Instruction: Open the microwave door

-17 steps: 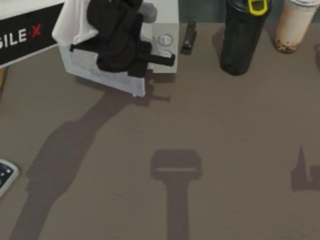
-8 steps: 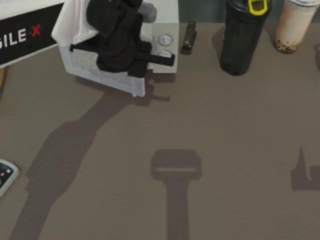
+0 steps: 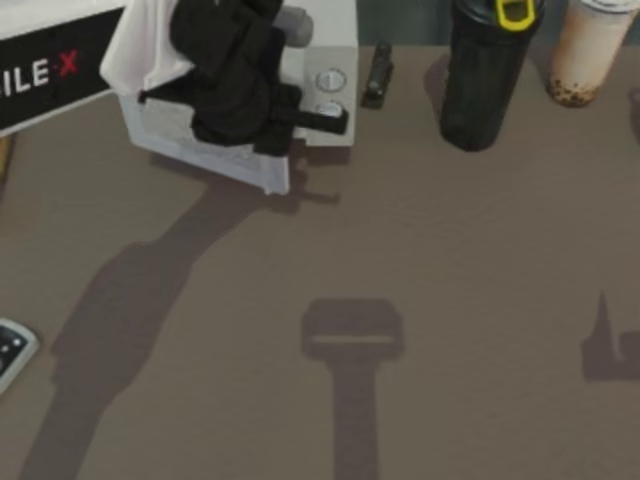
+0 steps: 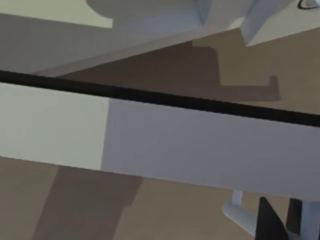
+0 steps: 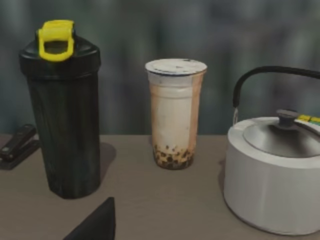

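Note:
The white microwave (image 3: pixel 335 40) stands at the table's back left, its two round knobs (image 3: pixel 330 80) on the right panel. The microwave door (image 3: pixel 200 150), with its speckled grey window, is swung a little way out, its free corner toward the table's middle. My left gripper (image 3: pixel 280 130) reaches down over the door's free edge. In the left wrist view the door's white panel (image 4: pixel 200 145) crosses the frame, and the gripper (image 4: pixel 282 220) is shut on the door's pale handle bar (image 4: pixel 242 217). My right gripper (image 5: pixel 100 225) is parked off the right side.
A tall black bottle (image 3: pixel 490 70) with a yellow loop and a bubble tea cup (image 3: pixel 590 50) stand at the back right. A small black stapler-like thing (image 3: pixel 377 75) lies beside the microwave. A white kettle (image 5: pixel 275 170) shows in the right wrist view. A grey device (image 3: pixel 10 350) sits at the left edge.
My left arm has shifted slightly left, but the door's free corner has stayed in the same place. The right arm has not moved.

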Available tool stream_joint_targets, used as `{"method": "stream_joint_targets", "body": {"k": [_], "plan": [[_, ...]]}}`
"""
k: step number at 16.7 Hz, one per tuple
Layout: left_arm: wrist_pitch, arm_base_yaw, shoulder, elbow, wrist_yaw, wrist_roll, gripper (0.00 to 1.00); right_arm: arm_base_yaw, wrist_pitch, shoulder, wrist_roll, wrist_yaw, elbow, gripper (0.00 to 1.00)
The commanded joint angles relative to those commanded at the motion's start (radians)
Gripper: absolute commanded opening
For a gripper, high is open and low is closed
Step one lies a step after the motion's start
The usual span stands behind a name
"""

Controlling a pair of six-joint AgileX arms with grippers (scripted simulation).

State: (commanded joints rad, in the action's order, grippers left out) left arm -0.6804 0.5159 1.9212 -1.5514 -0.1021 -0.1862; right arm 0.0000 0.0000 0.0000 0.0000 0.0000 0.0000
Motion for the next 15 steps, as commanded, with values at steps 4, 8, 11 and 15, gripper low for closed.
{"method": "stream_joint_targets", "body": {"k": [4,8,11,15], "plan": [[0.018,-0.025,-0.047,0.073,0.041,0.083,0.00,0.000,0.000,0.000,0.000,0.000,0.000,1.00],[0.031,-0.033,-0.070,0.091,0.055,0.109,0.00,0.000,0.000,0.000,0.000,0.000,0.000,1.00],[0.031,-0.033,-0.070,0.091,0.055,0.109,0.00,0.000,0.000,0.000,0.000,0.000,0.000,1.00],[0.031,-0.033,-0.070,0.091,0.055,0.109,0.00,0.000,0.000,0.000,0.000,0.000,0.000,1.00]]}}
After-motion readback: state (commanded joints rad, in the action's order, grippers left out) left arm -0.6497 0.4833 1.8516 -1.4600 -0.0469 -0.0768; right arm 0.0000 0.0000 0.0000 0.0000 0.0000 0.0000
